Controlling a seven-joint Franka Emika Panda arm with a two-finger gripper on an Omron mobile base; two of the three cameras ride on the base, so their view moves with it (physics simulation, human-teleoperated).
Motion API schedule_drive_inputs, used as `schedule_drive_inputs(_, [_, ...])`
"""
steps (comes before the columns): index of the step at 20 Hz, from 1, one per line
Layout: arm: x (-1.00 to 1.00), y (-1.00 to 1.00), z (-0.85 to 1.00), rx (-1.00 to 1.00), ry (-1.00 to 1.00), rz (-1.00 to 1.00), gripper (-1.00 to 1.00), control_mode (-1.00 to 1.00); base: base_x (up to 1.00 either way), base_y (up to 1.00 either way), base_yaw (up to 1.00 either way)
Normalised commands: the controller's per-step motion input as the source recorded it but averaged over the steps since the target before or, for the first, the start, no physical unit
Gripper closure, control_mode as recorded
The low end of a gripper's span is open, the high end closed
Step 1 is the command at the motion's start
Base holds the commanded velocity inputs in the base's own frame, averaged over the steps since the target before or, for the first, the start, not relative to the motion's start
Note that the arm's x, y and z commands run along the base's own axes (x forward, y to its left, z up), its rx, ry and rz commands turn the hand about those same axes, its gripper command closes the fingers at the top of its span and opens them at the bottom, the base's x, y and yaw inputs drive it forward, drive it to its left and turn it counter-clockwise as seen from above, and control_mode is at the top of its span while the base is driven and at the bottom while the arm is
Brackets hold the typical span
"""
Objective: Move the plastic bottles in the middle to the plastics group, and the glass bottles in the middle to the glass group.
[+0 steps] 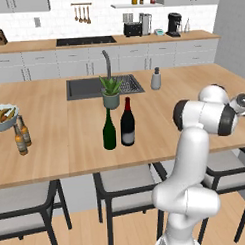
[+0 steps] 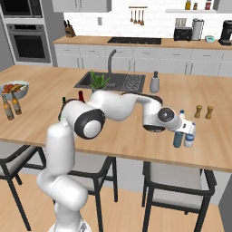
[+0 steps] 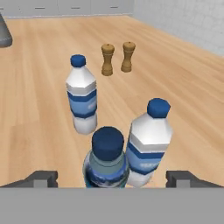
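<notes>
My gripper (image 3: 113,178) is open, its fingertips (image 3: 41,178) standing well clear on either side of the blue-tinted plastic bottle (image 3: 106,162), which stands upright on the counter. Two clear water bottles of the plastics group stand close by, one (image 3: 151,142) right beside it and one (image 3: 82,96) a little farther off. From the right base view the gripper (image 2: 188,131) hovers at these bottles (image 2: 177,138) near the counter's front edge. The dark green wine bottle (image 1: 109,131) and the black red-topped wine bottle (image 1: 127,123) stand mid-counter. Two amber bottles (image 1: 21,140) stand at the left.
Two brown shakers (image 3: 107,59) stand behind the water bottles. A potted plant (image 1: 111,92) and the sink (image 1: 88,88) lie behind the wine bottles, with a soap dispenser (image 1: 156,79) to the right. A fruit bowl (image 1: 3,117) sits by the amber bottles. Chairs (image 1: 121,182) line the counter front.
</notes>
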Motion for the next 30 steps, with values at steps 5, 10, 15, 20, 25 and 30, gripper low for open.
schedule_drive_inputs(5, [-0.40,0.35,0.15,-0.01,0.00,0.00,-1.00,-1.00,0.00,0.00,0.00])
schedule_drive_inputs(10, [-0.48,0.16,0.39,0.00,0.00,0.00,-1.00,-1.00,0.00,0.00,0.00])
schedule_drive_inputs(15, [-0.46,0.29,0.56,0.00,0.03,0.08,-1.00,-1.00,0.00,0.00,0.00])
schedule_drive_inputs(20, [-0.19,0.44,0.68,0.04,0.06,0.12,-1.00,-1.00,0.00,0.00,0.00])
schedule_drive_inputs(25, [0.00,0.57,0.69,0.05,0.09,0.15,-1.00,-1.00,0.00,0.00,0.00])
schedule_drive_inputs(30, [0.00,0.67,0.61,0.02,0.10,0.15,-1.00,-1.00,0.00,0.00,0.00])
